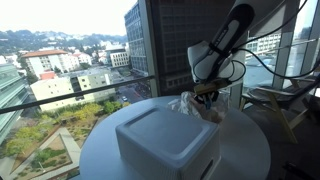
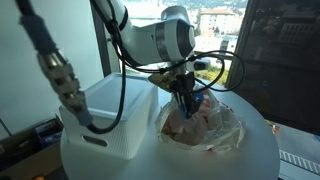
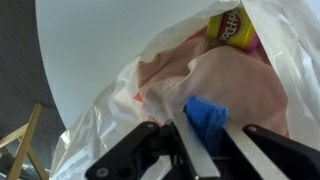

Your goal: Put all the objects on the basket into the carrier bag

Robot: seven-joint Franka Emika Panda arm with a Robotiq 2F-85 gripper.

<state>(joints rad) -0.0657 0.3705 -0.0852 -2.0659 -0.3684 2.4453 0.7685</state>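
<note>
Blue object (image 3: 205, 113) clamped in the end effector (image 3: 208, 135), arm (image 2: 150, 40) angled down over the carrier bag (image 2: 228, 135).

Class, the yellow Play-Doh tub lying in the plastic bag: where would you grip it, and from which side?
Grip the Play-Doh tub across its curved wall, probably entering through the open bag: only its labelled side shows, the rest sits among pink material.

thin translucent plastic bag (image 3: 110, 95), smooth white table (image 3: 100, 40)
</note>
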